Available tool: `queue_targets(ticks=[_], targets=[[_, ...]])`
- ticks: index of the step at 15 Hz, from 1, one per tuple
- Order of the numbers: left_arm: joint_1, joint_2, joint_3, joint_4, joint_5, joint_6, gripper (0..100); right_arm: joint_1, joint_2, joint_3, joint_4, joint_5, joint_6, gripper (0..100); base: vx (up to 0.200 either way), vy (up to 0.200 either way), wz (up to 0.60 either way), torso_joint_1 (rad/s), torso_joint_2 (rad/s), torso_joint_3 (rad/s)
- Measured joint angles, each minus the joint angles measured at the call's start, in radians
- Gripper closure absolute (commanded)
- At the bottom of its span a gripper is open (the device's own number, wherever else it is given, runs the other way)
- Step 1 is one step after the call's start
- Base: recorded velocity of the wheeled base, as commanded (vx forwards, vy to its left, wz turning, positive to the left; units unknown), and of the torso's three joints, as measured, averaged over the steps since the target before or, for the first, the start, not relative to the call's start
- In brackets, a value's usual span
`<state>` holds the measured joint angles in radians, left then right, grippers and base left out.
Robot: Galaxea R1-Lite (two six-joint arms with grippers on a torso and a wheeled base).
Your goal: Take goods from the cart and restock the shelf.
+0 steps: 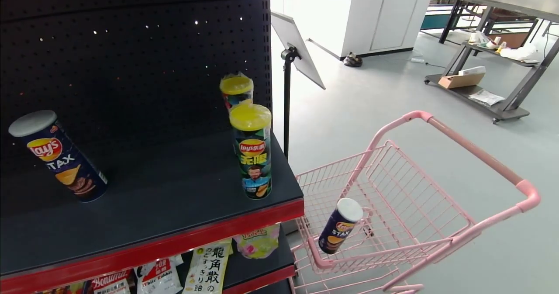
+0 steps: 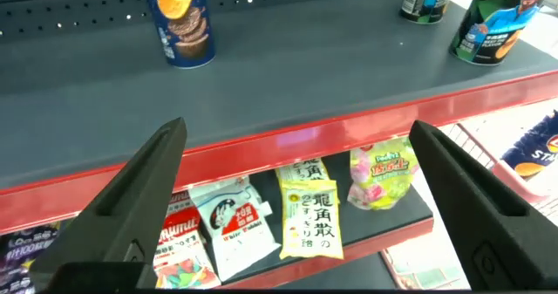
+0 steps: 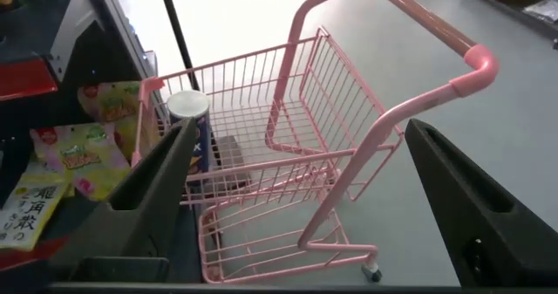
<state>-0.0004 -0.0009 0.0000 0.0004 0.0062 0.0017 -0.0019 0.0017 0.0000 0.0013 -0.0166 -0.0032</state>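
Observation:
A dark blue chip can with a white lid (image 1: 339, 226) leans in the pink cart (image 1: 436, 224), also seen under my right gripper (image 3: 305, 198) as the can (image 3: 190, 137). That gripper hangs open above the cart (image 3: 384, 128), holding nothing. On the black shelf (image 1: 174, 198) a matching blue can (image 1: 56, 158) stands at the left and two yellow-lidded cans (image 1: 251, 154) (image 1: 236, 91) stand near the right end. My left gripper (image 2: 296, 207) is open and empty in front of the shelf's red edge (image 2: 261, 141), with the blue can (image 2: 180, 23) beyond it.
Snack bags (image 1: 209, 270) hang on the lower shelf, below the red edge. A tilted sign board on a black stand (image 1: 297, 49) rises behind the shelf's right end. A metal rack (image 1: 493, 88) and a white cabinet (image 1: 375, 14) stand far back across open grey floor.

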Motion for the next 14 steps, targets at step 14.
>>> queue_targets(ticks=[14], targets=[[0.000,0.000,0.000,0.000,-0.001,0.000,0,0.000,0.000,0.000,0.000,0.000,0.000,0,0.000,0.000,0.00,-0.114,0.28,0.165]])
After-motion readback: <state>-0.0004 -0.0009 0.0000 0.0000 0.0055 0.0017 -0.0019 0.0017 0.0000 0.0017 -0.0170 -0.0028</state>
